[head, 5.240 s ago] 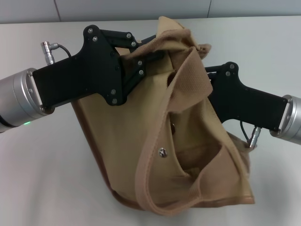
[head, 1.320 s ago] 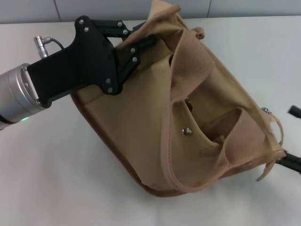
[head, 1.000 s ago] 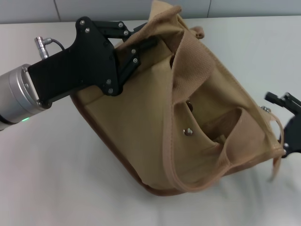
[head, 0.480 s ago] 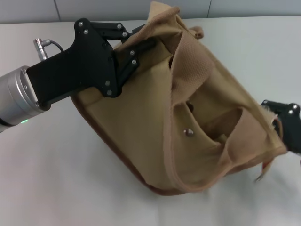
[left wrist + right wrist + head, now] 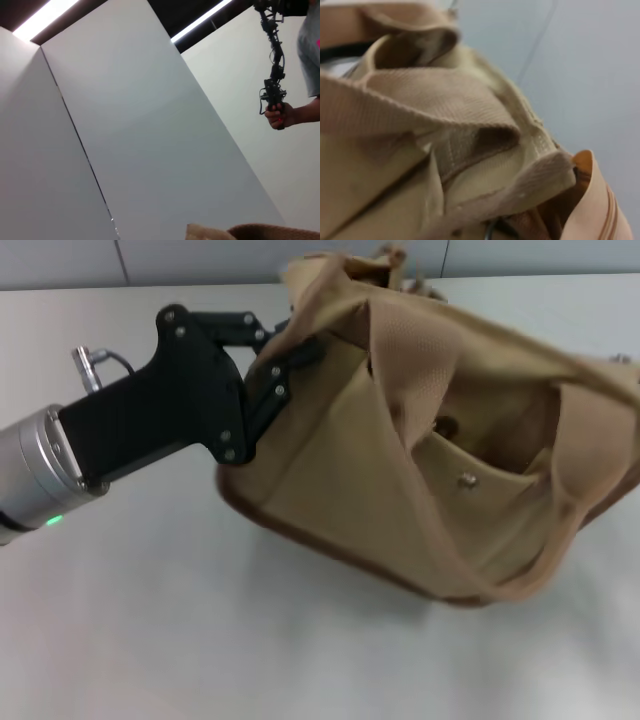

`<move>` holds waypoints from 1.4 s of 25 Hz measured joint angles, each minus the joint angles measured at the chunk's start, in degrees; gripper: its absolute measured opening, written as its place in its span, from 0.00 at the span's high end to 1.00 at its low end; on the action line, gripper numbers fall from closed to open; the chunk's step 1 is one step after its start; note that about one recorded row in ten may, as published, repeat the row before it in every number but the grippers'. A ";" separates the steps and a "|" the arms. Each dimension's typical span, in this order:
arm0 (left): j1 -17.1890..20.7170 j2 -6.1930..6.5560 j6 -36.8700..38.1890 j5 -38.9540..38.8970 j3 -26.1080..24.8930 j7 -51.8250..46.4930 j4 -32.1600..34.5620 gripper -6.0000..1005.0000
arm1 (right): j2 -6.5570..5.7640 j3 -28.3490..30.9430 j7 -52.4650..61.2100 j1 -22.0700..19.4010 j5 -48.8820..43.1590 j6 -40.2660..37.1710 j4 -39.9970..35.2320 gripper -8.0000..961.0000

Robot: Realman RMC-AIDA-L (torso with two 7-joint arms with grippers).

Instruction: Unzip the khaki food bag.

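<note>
1. A pale, matte worktop point(image 5: 150, 640) fills the head view, bare around the bag; grey wall panels point(image 5: 60, 260) with thin vertical seams close it off at the back.
2. The left gripper point(image 5: 300, 345) reaches in from the left on a silver-collared arm with a small green light, its black fingers point(image 5: 308, 350) closed on the upper left corner of the khaki food bag point(image 5: 380, 470).
3. The bag is held up, tilted, over the middle and right of the worktop, front pocket and a metal snap point(image 5: 466, 479) facing up, a wide webbing handle point(image 5: 410, 390) draped across it, darker brown piping along the lower edge.
4. The left wrist view looks up at white wall panels point(image 5: 150, 125), strip lights, and a person's hand point(image 5: 277, 115) holding a black device.
5. The right gripper does not appear in any view; its wrist camera shows only the bag's folds and handle webbing point(image 5: 420, 105) at close range, against a grey wall point(image 5: 590, 75).
</note>
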 joint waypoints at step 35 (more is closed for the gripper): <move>7.61 0.23 3.77 -0.86 1.10 4.21 -16.92 0.50 | 0.03 0.05 3.50 2.48 13.71 2.39 1.87 0.65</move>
